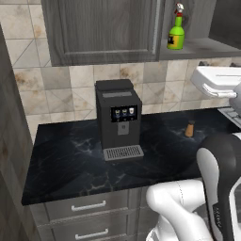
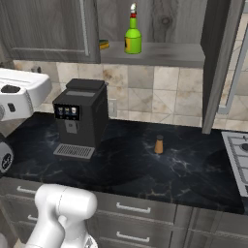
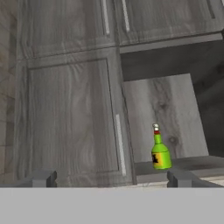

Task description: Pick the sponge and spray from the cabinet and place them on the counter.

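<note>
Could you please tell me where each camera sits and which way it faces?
Left base view: behind the arm, left; looks down over the counter and coffee machine.
Right base view: behind, right; same counter, open cabinet above; arm lower left.
Hand view: faces the cabinet; open fingers at the bottom.
All share the spray.

Glossy white, rounded arm segments (image 1: 176, 207) joined by dark grey-black joint bands (image 1: 221, 155); small dark markings on one link. Two small dark grey blocky fingertips (image 3: 43, 178) on the two-finger gripper (image 3: 111, 179).
</note>
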Controlling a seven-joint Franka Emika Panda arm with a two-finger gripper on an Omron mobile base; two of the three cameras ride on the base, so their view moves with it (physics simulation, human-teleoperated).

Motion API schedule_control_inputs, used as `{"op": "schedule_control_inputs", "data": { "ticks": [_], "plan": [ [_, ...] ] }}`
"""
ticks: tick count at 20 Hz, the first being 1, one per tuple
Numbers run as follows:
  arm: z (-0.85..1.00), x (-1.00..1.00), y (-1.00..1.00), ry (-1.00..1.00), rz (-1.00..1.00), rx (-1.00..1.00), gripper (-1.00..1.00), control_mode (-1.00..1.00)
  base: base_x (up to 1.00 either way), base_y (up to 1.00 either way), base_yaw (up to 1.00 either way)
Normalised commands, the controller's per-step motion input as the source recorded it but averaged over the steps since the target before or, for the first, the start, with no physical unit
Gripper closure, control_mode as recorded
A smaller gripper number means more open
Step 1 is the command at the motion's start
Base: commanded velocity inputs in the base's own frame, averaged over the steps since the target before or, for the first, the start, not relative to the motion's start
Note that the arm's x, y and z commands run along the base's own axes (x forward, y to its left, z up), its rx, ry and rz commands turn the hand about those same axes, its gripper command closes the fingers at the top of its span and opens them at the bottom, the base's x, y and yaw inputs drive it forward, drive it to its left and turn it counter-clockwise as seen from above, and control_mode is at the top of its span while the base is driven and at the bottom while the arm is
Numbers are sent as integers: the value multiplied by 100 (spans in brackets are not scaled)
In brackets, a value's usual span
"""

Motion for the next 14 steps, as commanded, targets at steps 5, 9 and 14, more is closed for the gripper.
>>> {"op": "schedule_control_inputs", "data": {
  "ticks": [5, 9, 14],
  "plan": [
    [1, 19, -12, 3, 1, 0, -100, -100, 0, 0, 0],
    [0, 29, 0, 4, 1, 0, -100, -100, 0, 0, 0],
    [0, 29, 0, 1, 0, 0, -100, -100, 0, 0, 0]
  ]
}}
